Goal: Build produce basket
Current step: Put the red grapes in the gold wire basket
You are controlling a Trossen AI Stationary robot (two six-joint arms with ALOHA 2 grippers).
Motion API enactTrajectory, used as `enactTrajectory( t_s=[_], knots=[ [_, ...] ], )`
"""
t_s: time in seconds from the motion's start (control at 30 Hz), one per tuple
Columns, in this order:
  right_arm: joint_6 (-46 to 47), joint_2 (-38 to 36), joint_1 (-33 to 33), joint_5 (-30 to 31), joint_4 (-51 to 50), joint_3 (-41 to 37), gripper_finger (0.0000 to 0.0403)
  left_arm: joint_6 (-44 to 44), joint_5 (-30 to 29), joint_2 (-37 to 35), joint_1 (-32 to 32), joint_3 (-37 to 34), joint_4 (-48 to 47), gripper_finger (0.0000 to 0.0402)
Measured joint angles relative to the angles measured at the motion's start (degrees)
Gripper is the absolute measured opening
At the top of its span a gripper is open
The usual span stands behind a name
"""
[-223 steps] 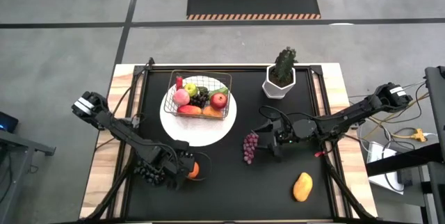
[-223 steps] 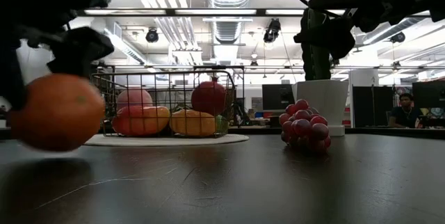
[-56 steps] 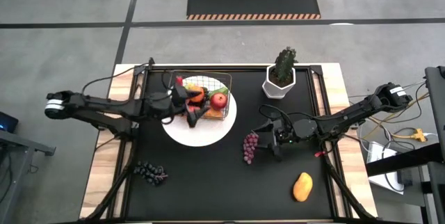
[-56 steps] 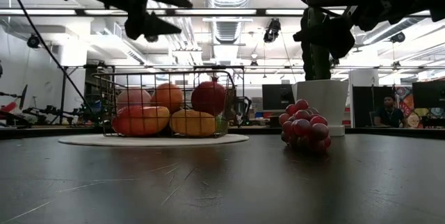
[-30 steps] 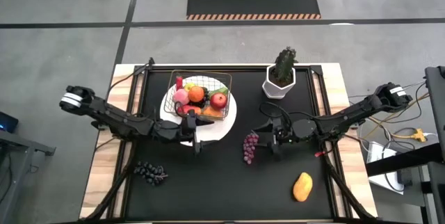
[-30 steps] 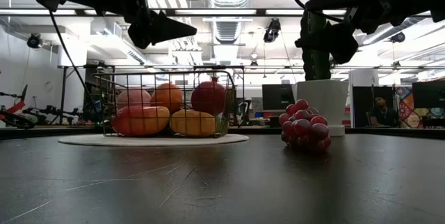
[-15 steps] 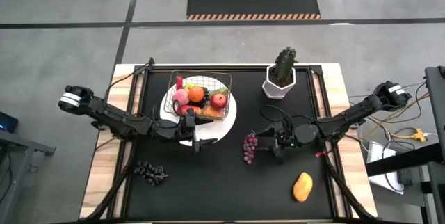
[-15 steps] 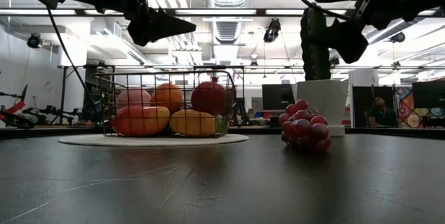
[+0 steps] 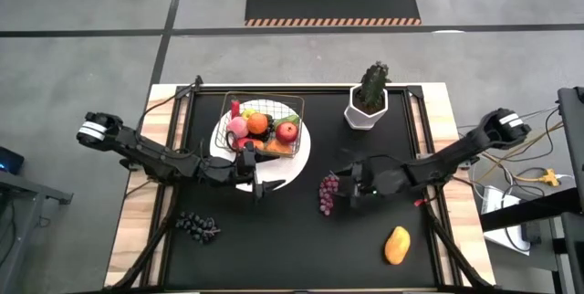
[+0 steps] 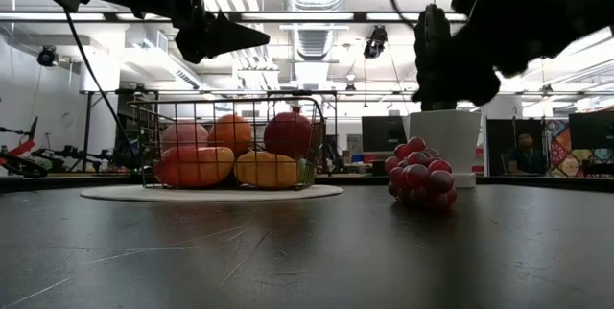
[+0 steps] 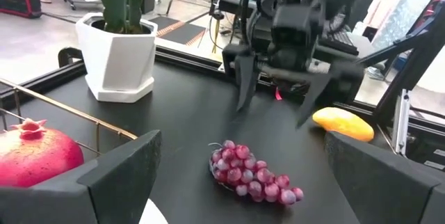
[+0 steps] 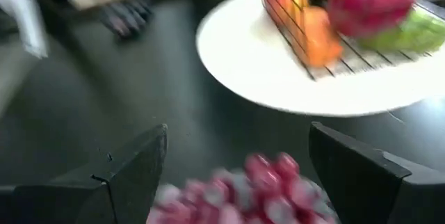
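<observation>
High view: the wire basket (image 9: 265, 128) is seen on the white plate (image 9: 278, 171), far-left of centre on the counter (image 9: 292, 248), already loaded with an orange, apples and other produce. The left end effector (image 9: 258, 181) is held spread and empty at the plate's near edge. The right end effector (image 9: 345, 194) is also spread, just right of the red grape bunch (image 9: 327, 193), likely lined up for a grasp. The dark grape bunch (image 9: 197, 226) and mango (image 9: 396, 245) are left loose, near side.

Low view: the red grapes (image 10: 420, 186) are seen resting on the counter, the right arm a dark mass above; contact cannot be judged. The dark grapes and mango are cut off.

Left wrist view: the right end effector (image 11: 277, 106) is seen open above the grapes (image 11: 253, 172), not touching.

Right wrist view: blurred; the grapes (image 12: 259, 193) lie between the fingers (image 12: 128, 175), ungripped.
</observation>
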Motion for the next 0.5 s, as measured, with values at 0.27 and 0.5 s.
enactTrajectory(
  t_s=[0.27, 0.5],
  knots=[
    [0.7, 8.6, 0.0, 8.1, -13.7, 6.7, 0.0329, 0.2, -0.2, 0.0, 0.0, 0.0, 0.0, 0.0382],
    [0.9, 12.0, -1.0, 8.8, -20.6, 10.3, 0.0328, 1.5, -0.3, 0.0, 0.0, 0.0, 0.0, 0.0382]
  ],
)
